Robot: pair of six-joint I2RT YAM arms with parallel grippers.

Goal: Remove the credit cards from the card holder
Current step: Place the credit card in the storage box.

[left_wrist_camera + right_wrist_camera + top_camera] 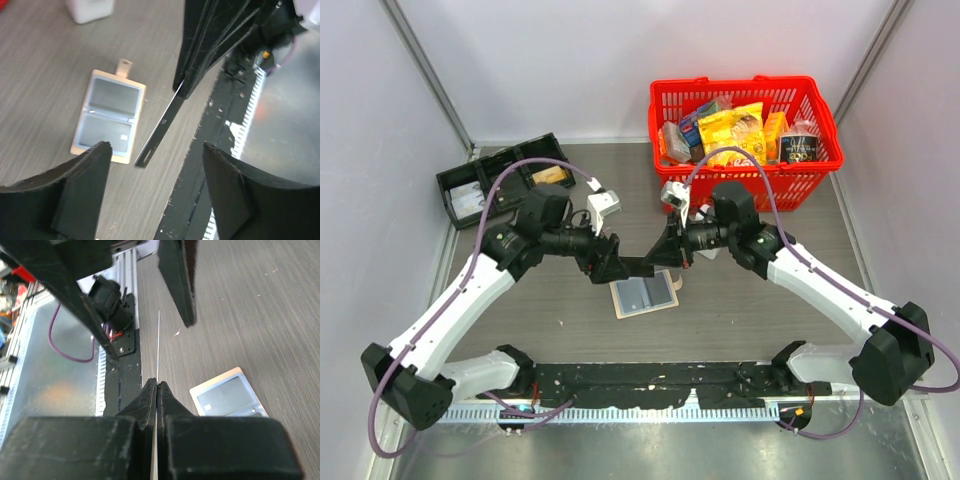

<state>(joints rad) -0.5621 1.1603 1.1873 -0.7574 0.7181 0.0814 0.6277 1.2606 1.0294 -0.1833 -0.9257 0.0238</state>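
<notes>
The card holder (pixel 644 295) lies flat and open on the table, tan-edged with grey-blue panels and a small tab; it also shows in the left wrist view (pixel 109 116) and the right wrist view (pixel 229 397). Above it my two grippers meet tip to tip. My right gripper (pixel 157 383) is shut on a thin dark credit card (pixel 161 127), seen edge-on as a fine line (pixel 158 337). The card's free end pokes out between the spread fingers of my left gripper (pixel 156 145), which is open and not touching it.
A red basket (pixel 820 105) full of packaged goods stands at the back right. A black three-compartment tray (pixel 448 190) sits at the back left. A black rail (pixel 650 380) runs along the near table edge.
</notes>
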